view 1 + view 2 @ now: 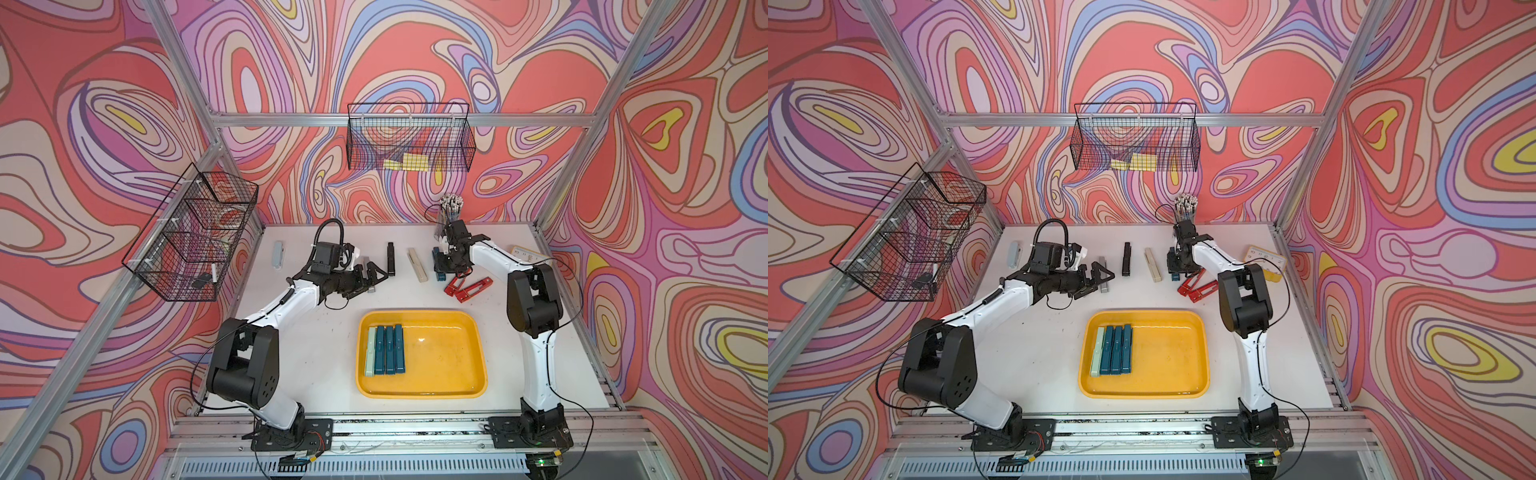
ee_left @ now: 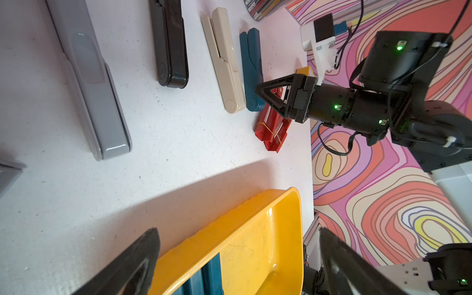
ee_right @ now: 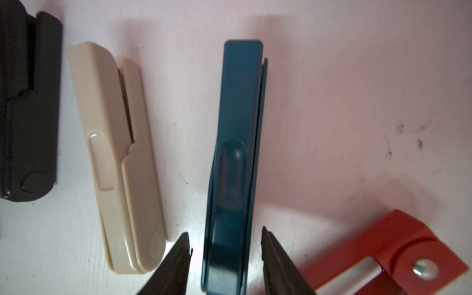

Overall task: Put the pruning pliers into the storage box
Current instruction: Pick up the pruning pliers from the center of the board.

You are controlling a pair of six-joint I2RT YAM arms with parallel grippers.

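The step in hand looks like a grab. The right gripper (image 3: pixel 226 242) is down low over a teal pruning pliers (image 3: pixel 237 127) that lies flat on the white table (image 1: pixel 311 353). Its two black fingers stand one on each side of the teal bar, close to one end. They are partly open. A thin strip of table shows between each finger and the bar, so I think it is not held yet.

To do this well, the fingers should close slowly, so both touch the bar at about the same time and it does not spin. The bar looks smooth and thin, so it may slip. The grip is near one end, so the far end may droop on the way up. It is best to lift straight up first. The beige pliers (image 3: pixel 117 153) lie just beside the teal one, and the red pliers (image 3: pixel 408 255) are near on its other side. Neither should get bumped.

In both top views the teal pliers sits right of the middle, mostly hidden under the gripper. The yellow storage box (image 1: pixel 422 314) is in the lower middle of the frame, well apart from it. Four pliers (image 1: pixel 386 351) lie side by side in the box's left part: one pale green, three teal. The rest of the box is bare.

The left gripper (image 2: pixel 237 231) is wide open and holds nothing. It hangs near a grey pliers (image 2: pixel 97 89).
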